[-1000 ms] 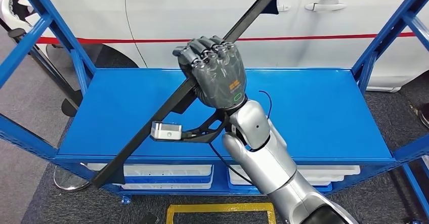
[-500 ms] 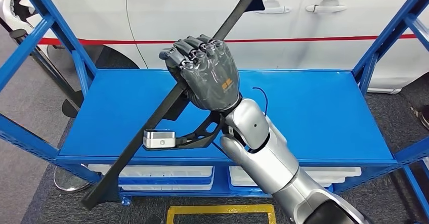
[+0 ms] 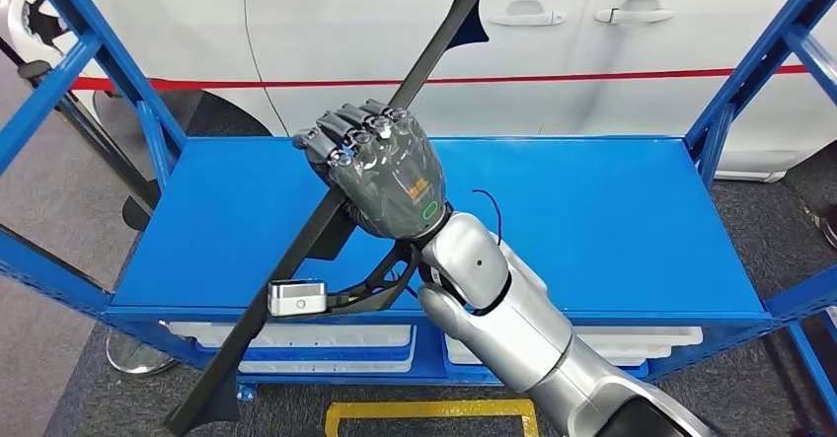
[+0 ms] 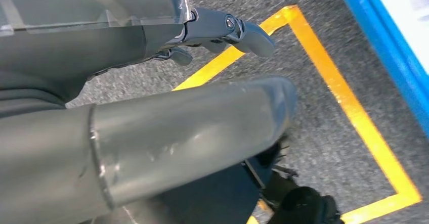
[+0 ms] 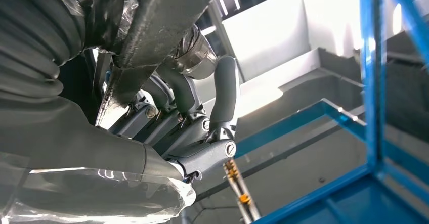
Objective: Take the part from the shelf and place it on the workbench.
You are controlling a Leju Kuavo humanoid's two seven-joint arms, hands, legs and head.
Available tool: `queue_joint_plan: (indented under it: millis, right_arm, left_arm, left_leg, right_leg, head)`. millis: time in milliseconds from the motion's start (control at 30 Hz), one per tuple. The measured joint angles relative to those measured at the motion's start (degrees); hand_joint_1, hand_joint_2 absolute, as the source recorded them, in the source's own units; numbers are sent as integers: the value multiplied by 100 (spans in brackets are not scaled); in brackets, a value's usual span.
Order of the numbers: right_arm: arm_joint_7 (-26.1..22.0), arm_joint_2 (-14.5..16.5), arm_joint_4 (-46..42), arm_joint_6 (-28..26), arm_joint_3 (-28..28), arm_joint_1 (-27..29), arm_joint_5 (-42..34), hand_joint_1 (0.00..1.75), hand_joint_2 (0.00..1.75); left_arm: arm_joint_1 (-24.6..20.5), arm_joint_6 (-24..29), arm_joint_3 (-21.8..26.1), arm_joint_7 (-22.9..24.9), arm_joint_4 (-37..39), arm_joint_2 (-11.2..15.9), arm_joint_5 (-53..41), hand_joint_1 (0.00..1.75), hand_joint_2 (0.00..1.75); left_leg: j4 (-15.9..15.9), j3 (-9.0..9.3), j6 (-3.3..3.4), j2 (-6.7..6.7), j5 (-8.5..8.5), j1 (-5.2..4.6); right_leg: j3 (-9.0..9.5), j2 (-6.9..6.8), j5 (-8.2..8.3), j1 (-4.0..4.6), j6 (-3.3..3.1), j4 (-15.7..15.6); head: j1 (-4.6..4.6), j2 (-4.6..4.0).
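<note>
Right hand: your right hand (image 3: 380, 171) grips the part mid-length, fingers (image 3: 347, 139) wrapped over it; you look at the back of the hand.
Part: a long, thin black strip (image 3: 326, 215), held clear above the blue shelf (image 3: 612, 220). It runs on a slant, near end low left past the shelf's front edge, far end high and right of it, in front of the white car (image 3: 415, 52).
Right wrist view: you see the fingers (image 5: 222, 95) curled round the dark strip (image 5: 152, 29); blue shelf frame (image 5: 372, 72) to the side.
Left hand: your left hand (image 4: 152, 32) hangs over grey carpet. One dark finger (image 4: 238, 29) sticks out straight and the thick thumb lies apart from it, nothing between them.
Floor: yellow tape outline (image 4: 349, 107) on the carpet, beside the blue shelf edge (image 4: 384, 47); you see it also in the head view, near the shelf's foot (image 3: 434, 412).
Shelf surroundings: white bins (image 3: 326, 336) sit on the level under the blue deck. A red barrier belt runs in front of the car behind.
</note>
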Motion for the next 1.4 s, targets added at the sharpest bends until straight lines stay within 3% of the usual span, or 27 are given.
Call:
queue_joint_plan:
  millis: [67,100,200,233,267,300,367,433,467,567,600,667,733,767,800,833,900,967,1033,1100,1167,1233,1267,1300,1333,1400]
  right_arm:
    - [-21,22,32,-35,27,36,-23,175,175]
    - [-28,33,41,-56,32,38,-44,175,175]
    - [-41,41,55,-102,34,42,-94,175,175]
    - [-45,41,63,-108,35,55,-99,175,175]
    - [-47,41,72,-110,35,67,-100,175,175]
    - [-49,41,80,-112,36,74,-103,175,175]
    - [-59,43,83,-116,36,73,-109,175,175]
    - [-79,47,82,-132,38,73,-115,175,175]
    - [-85,49,82,-142,39,74,-117,175,175]
    - [-96,50,81,-180,40,77,-121,175,175]
    - [-97,49,81,-193,40,77,-121,175,175]
    - [-97,48,81,-216,40,77,-122,175,175]
    - [-97,46,81,-229,40,83,-121,175,175]
    - [-98,44,81,-231,40,88,-116,175,175]
    - [-98,41,81,-232,40,92,-98,175,175]
    - [-98,39,80,-232,40,93,-75,175,175]
    - [-98,37,73,-232,40,84,-25,175,175]
    - [-98,36,58,-228,40,60,16,175,175]
    - [-93,34,47,-220,40,28,51,175,175]
    - [-86,26,38,-215,39,7,69,175,175]
    - [-82,13,24,-214,36,-11,79,175,175]
    - [-80,-8,15,-212,35,-12,84,175,175]
    - [-79,-22,15,-210,34,-7,88,175,175]
    - [-79,-37,15,-207,34,-2,97,175,175]
    - [-79,-48,15,-204,34,-1,108,175,175]
    - [-77,-57,15,-196,35,-7,129,175,175]
  left_arm:
    - [3,-75,16,64,0,-17,44,0,0]
    - [1,-116,33,88,0,-27,84,0,0]
    - [-6,-187,97,121,0,-45,186,0,0]
    - [-1,-198,113,127,0,-44,197,0,0]
    - [5,-207,128,132,0,-44,199,0,0]
    - [9,-215,142,136,0,-43,199,0,0]
    - [7,-222,167,138,0,-44,201,0,0]
    - [4,-227,187,145,0,-42,203,0,0]
    - [2,-232,194,150,0,-41,205,0,0]
    - [-4,-273,202,154,0,-39,203,0,0]
    - [-7,-287,202,154,0,-40,194,0,0]
    - [-23,-309,202,152,0,-41,176,0,0]
    - [-41,-326,201,153,0,-42,161,0,0]
    - [-50,-333,201,154,0,-42,152,0,0]
    - [-59,-341,201,157,0,-42,140,0,0]
    - [-73,-352,200,161,0,-42,123,0,0]
    - [-120,-372,198,169,-1,-42,84,0,0]
    - [-180,-388,194,175,-2,-42,59,0,0]
    - [-222,-405,188,188,-3,-43,38,0,0]
    - [-249,-423,184,201,-4,-52,16,0,0]
    - [-281,-437,183,204,-4,-67,5,0,0]
    - [-302,-445,183,205,-4,-75,2,0,0]
    - [-302,-447,183,206,-4,-76,2,0,0]
    - [-300,-450,183,207,-4,-76,2,0,0]
    - [-299,-454,183,207,-4,-76,2,0,0]
    - [-303,-463,182,206,-4,-76,2,0,0]
  left_leg:
    - [-81,11,39,10,63,22]
    - [-128,14,68,21,105,38]
    - [-171,-40,125,43,193,50]
    - [-155,-77,126,44,209,49]
    - [-131,-120,122,45,224,49]
    - [-102,-168,115,45,239,52]
    - [-24,-263,88,40,262,62]
    - [39,-336,33,28,289,62]
    - [59,-359,-4,23,309,59]
    - [68,-406,-129,16,360,70]
    - [134,-447,-164,17,278,81]
    - [597,-626,-216,24,-140,99]
    - [1306,-838,-244,24,-594,103]
    - [1529,-862,-246,24,-693,103]
    - [1556,-782,-239,24,-689,101]
    - [1367,-591,-222,24,-599,99]
    - [588,-31,-165,22,-395,86]
    - [66,298,-112,16,-307,48]
    - [-30,322,-60,12,-267,11]
    - [-130,332,13,29,-183,40]
    - [-208,303,85,54,-78,68]
    - [-206,219,115,65,-22,57]
    - [-195,175,112,67,-2,55]
    - [-178,133,105,68,16,55]
    - [-152,96,97,68,29,57]
    - [-75,31,69,67,29,63]
  right_leg:
    - [-14,4,-20,4,58,10]
    - [-47,7,-121,5,88,101]
    - [-353,5,-743,-23,164,981]
    - [-455,3,-892,-39,186,1300]
    - [-488,1,-939,-56,206,1474]
    - [-422,-2,-885,-76,225,1446]
    - [9,-11,-634,-121,254,810]
    - [363,2,-467,-111,231,240]
    - [407,14,-456,-97,198,128]
    - [333,26,-374,-83,56,82]
    - [303,20,-328,-88,7,70]
    - [214,6,-234,-92,-63,54]
    - [95,-2,-147,-73,-87,57]
    - [37,-4,-105,-61,-89,59]
    - [-17,-6,-66,-52,-87,60]
    - [-61,-6,-30,-45,-82,61]
    - [-113,-6,27,-39,-60,61]
    - [-128,-11,82,-40,-6,47]
    - [-125,-14,144,-46,67,12]
    - [-146,-12,118,-43,130,43]
    - [-305,-10,-188,-40,175,423]
    - [-579,-8,-617,-47,211,1130]
    - [-663,-10,-732,-55,227,1397]
    - [-652,-11,-742,-65,238,1478]
    - [-537,-13,-657,-76,245,1353]
    - [-79,-16,-395,-94,237,647]
  head:
    - [1,0]
    - [1,0]
    - [2,0]
    - [2,0]
    - [2,0]
    - [2,0]
    - [2,0]
    - [3,0]
    - [2,0]
    - [2,0]
    - [1,0]
    - [-1,0]
    - [-1,0]
    - [0,0]
    - [0,0]
    - [-1,0]
    - [-1,0]
    - [0,0]
    - [-1,0]
    - [0,0]
    - [2,0]
    - [2,0]
    - [2,0]
    - [2,0]
    - [2,0]
    - [2,0]
